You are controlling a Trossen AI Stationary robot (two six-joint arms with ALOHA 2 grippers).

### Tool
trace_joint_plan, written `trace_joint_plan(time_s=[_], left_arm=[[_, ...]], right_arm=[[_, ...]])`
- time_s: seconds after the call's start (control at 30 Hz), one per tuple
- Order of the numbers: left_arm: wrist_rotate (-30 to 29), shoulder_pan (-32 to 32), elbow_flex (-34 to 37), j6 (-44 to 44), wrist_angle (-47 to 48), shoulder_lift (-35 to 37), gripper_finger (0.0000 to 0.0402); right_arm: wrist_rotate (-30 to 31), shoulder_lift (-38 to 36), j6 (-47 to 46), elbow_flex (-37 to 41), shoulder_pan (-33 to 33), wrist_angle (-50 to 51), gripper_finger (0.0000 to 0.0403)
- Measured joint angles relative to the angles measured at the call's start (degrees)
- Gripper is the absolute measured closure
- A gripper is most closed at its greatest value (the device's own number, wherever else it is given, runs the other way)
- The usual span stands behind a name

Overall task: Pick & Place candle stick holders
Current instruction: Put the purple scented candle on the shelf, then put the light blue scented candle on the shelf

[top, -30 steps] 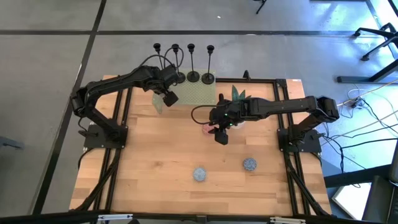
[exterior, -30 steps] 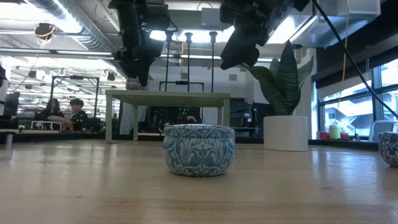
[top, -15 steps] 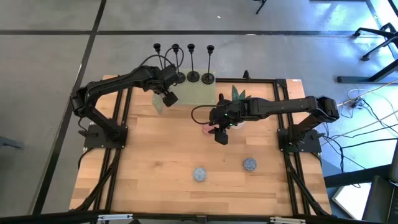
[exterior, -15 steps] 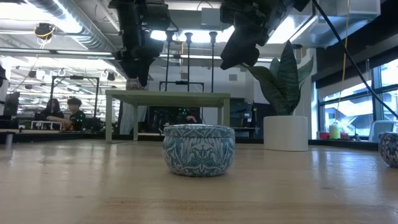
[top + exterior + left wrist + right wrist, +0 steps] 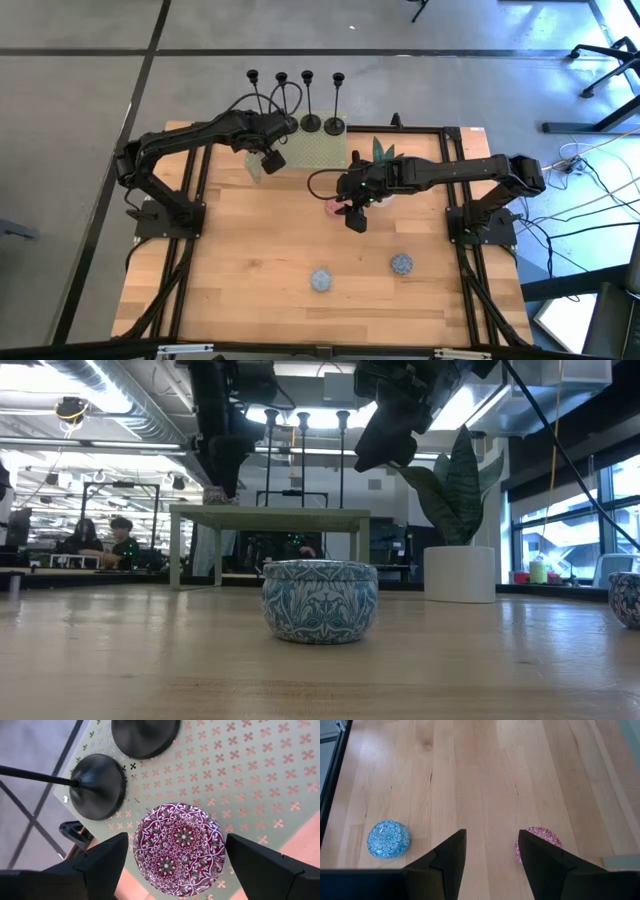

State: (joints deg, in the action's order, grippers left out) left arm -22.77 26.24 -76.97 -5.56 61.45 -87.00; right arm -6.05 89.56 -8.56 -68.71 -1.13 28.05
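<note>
Four black candlestick holders (image 5: 311, 123) stand on their round bases along the far edge of a green perforated stand (image 5: 318, 152). Their stems show in the low view (image 5: 303, 460). My left gripper (image 5: 268, 158) is open over the stand's left part. In the left wrist view its fingers (image 5: 177, 857) stand on either side of a red patterned tin (image 5: 180, 849). Two holder bases (image 5: 97, 785) sit just beyond the tin. My right gripper (image 5: 353, 216) is open and empty above the wooden table (image 5: 492, 855).
A pink tin (image 5: 539, 841) lies beside my right gripper. Two blue tins (image 5: 321, 280) (image 5: 402, 264) sit toward the table's near side; one fills the low view (image 5: 320, 600). A potted green plant (image 5: 460, 510) stands right of the stand.
My left gripper has turned a little in place over the green stand and stays open. My right arm has kept still.
</note>
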Motion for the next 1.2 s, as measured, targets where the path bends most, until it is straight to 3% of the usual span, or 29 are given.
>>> trace_joint_plan(time_s=[0.33,0.63,0.77,0.9,1.2], left_arm=[[-0.5,0.0,-2.6,1.5,0.6,0.0,0.0068],[0.4,-2.0,-11.6,1.9,6.7,0.1,0.0068],[3.9,-4.5,-14.2,-1.7,7.8,1.5,0.0068],[4.6,-10.0,-14.1,-3.3,7.3,5.1,0.0068],[-6.7,-29.8,-5.6,-17.0,5.8,14.5,0.0068]], right_arm=[[0.0,0.0,0.0,0.0,0.0,0.0,0.022],[0.2,0.0,2.9,0.0,0.2,0.1,0.022],[5.1,0.0,6.7,0.0,1.0,0.1,0.0219],[6.3,0.0,9.2,0.0,1.7,1.1,0.0219],[6.1,0.0,9.4,0.0,3.5,2.0,0.0219]])
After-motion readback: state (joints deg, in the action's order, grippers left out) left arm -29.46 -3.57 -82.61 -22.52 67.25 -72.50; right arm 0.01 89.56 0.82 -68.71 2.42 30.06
